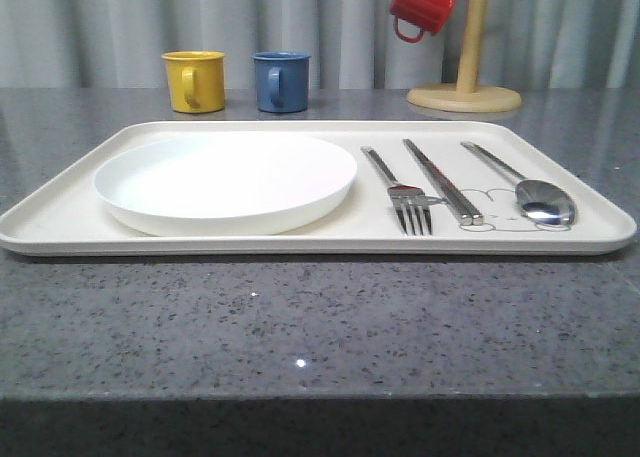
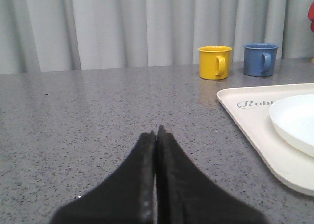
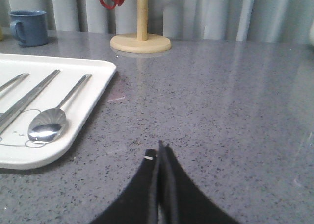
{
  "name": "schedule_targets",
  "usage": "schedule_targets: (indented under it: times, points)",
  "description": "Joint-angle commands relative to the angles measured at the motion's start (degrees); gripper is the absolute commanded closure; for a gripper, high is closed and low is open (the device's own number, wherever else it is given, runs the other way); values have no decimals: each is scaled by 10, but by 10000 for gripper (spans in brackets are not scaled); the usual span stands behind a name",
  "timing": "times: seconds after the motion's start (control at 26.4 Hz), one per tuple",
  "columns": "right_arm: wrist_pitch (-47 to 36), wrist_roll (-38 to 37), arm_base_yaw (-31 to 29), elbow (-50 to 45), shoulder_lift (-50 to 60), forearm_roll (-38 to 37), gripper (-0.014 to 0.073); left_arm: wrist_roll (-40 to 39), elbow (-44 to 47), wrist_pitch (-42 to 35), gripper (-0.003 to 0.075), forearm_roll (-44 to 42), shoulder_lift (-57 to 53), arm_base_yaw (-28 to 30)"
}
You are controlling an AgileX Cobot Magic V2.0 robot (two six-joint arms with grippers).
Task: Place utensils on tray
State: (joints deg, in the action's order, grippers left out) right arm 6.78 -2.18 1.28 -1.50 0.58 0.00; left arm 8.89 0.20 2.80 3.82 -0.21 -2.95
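- the tray (image 1: 70, 217) lies across the middle of the grey table (image 1: 300, 327), long side facing the robot, so both arms could reach it.
- the plate (image 1: 225, 182) sits on the left half of the tray, flat, inside the rim.
- the fork (image 1: 402, 192) lies just right of the plate, tines toward the near edge, handle pointing far.
- the chopsticks (image 1: 442, 182) lie as a pair, side by side, just right of the fork and roughly parallel to it.
- the spoon (image 1: 535, 195) is the rightmost piece, bowl near, resting over the drawn rabbit; its handle angles far and a little left.
- all three utensils lie apart from each other and from the plate, laid like a place setting; judging by this, the task looks finished.
- the left gripper (image 2: 156, 136) has its jaws pressed together on nothing, low over bare table left of the tray.
- the right gripper (image 3: 159, 150) is likewise closed and empty, over bare table right of the tray, near the spoon's corner.
- both arms sit off the tray, which reads as a parked pose that keeps clear of the setting.
- a yellow mug (image 1: 193, 80) and a blue mug (image 1: 280, 80) stand behind the tray; a red mug (image 1: 422, 5) hangs on a wooden stand (image 1: 465, 92) far right, all outside the task.
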Motion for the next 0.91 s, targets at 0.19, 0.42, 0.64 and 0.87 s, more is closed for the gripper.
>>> schedule_targets:
  times: [0.19, 0.42, 0.64, 0.87]
  points:
    - [-47, 4, -3, 7, 11, 0, 663, -1, 0, -43, 738, 5, -14, -4]
    - [-52, 4, -3, 7, 11, 6, 663, -1, 0, -43, 738, 5, -14, -4]
    - [-53, 4, -3, 7, 11, 26, 663, -1, 0, -43, 738, 5, -14, -4]
    - [-48, 4, -3, 7, 11, 26, 663, -1, 0, -43, 738, 5, -14, -4]
